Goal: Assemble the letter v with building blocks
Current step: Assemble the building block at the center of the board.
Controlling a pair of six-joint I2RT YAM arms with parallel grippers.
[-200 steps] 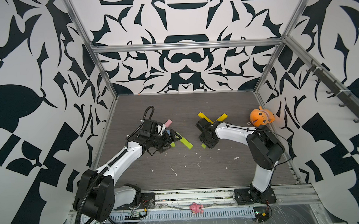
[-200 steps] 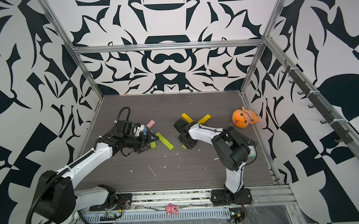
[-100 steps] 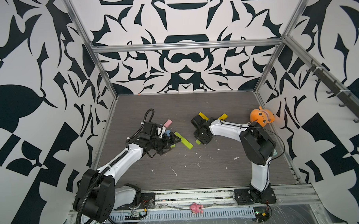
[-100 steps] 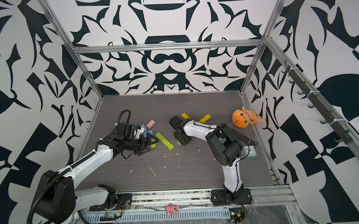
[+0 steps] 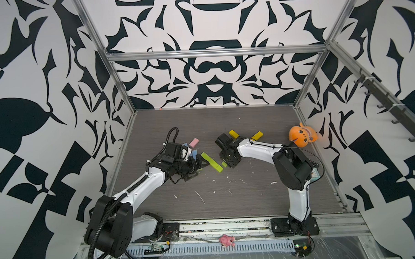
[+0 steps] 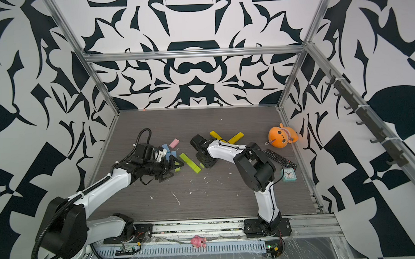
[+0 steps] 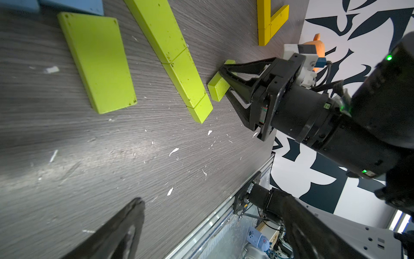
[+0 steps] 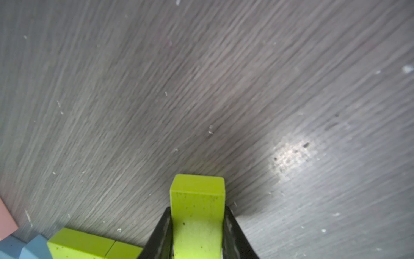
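My right gripper [image 8: 197,212] is shut on a small lime green building block [image 8: 197,201], low over the table. In the left wrist view that block [image 7: 216,88] sits just beside the near end of a slanted row of lime green blocks [image 7: 172,53]. In both top views the row [image 5: 211,162] [image 6: 190,162] lies between my two grippers. My left gripper [image 5: 196,167] [image 7: 212,215] stands open and empty, left of the row. A flat lime green block [image 7: 98,62] lies beside it. Two yellow blocks [image 6: 216,135] [image 6: 236,137] form an angle behind my right arm. A pink block [image 5: 194,142] and light blue blocks [image 6: 165,148] lie behind my left gripper.
An orange plush toy [image 5: 301,137] lies at the back right by the wall. A black remote [image 6: 281,159] and a small teal clock [image 6: 288,174] lie on the right side. White scraps dot the table's front half. A pink toy [image 5: 225,240] sits on the front rail.
My right gripper has carried the small lime green block leftward, up to the near end of the lime row. The left arm has hardly moved.
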